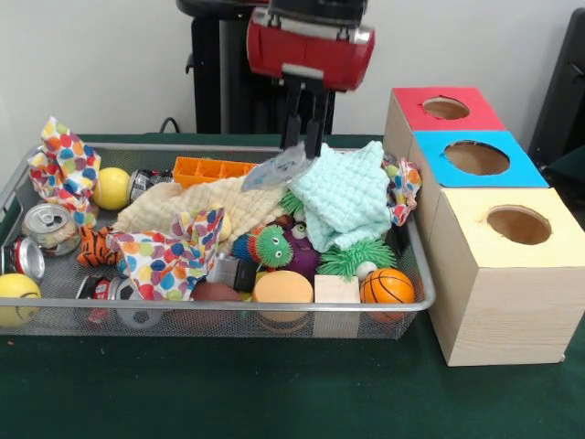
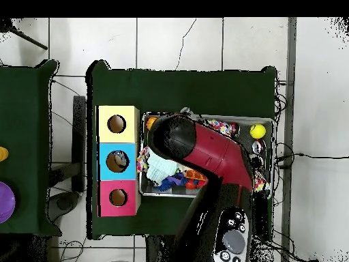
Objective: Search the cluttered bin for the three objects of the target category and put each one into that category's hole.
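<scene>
1. At the far left of the front view, a wire mesh bin (image 1: 18, 197) was seen on a green-covered table (image 1: 228, 393), packed with a polka-dot cloth (image 1: 59, 165), a yellow ball (image 1: 111, 187), drink cans (image 1: 50, 227) and a small striped tiger toy (image 1: 94, 247).
2. Toward the middle, a cream knitted cloth (image 1: 196, 206), an orange tray (image 1: 212, 169), a fuzzy green toy (image 1: 272, 245) and a small basketball (image 1: 387, 286) were noted.
3. Above the bin's far middle, the gripper (image 1: 306, 142) was seen closed on a crumpled silvery plastic wrapper (image 1: 276, 169), which hung clear of the heap, just beside a mint-green cloth (image 1: 345, 194).
4. The wrapper was judged light, thin and limp (probably slippery too); a pinch on a bunched fold was thought safer than one on a flat edge, since it could slide out or flutter in transit.
5. Which category was wanted could not be told from the views, so the wrapper's proper hole was left undecided.
6. At the right stood three wooden boxes, each with a round hole: a red-topped box (image 1: 446, 110), a blue-topped box (image 1: 475, 158) and a yellow-topped box (image 1: 516, 224).
7. In the overhead view the red arm (image 2: 204, 153) covered much of the bin; pale floor tiles (image 2: 177, 41) surrounded the table.
</scene>
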You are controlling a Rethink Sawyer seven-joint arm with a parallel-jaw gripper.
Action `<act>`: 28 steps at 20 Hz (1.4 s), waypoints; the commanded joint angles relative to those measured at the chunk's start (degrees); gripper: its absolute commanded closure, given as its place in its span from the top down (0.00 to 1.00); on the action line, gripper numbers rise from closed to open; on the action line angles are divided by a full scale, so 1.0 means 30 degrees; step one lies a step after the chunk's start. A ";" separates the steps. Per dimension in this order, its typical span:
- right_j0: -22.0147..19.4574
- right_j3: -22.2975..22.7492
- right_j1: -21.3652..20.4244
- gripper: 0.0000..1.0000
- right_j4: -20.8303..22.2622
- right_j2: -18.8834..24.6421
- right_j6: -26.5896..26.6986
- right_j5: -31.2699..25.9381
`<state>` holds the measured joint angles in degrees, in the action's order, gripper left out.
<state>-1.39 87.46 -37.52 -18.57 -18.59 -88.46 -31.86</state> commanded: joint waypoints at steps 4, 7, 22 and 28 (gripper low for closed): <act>0.1098 0.3243 -0.2632 0.00 -0.1544 0.0811 -0.5962 -0.4534; 0.2166 0.3636 -0.3075 0.00 -0.1729 -0.0022 -0.7386 -0.4942; 0.4625 0.5405 -0.2675 0.00 -0.3362 -0.0266 -1.1193 -0.1773; 0.5460 0.5859 -0.2010 0.00 -0.3543 -0.0114 -1.2731 0.0453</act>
<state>14.07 97.42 -47.42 -27.08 -20.95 -108.83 -36.22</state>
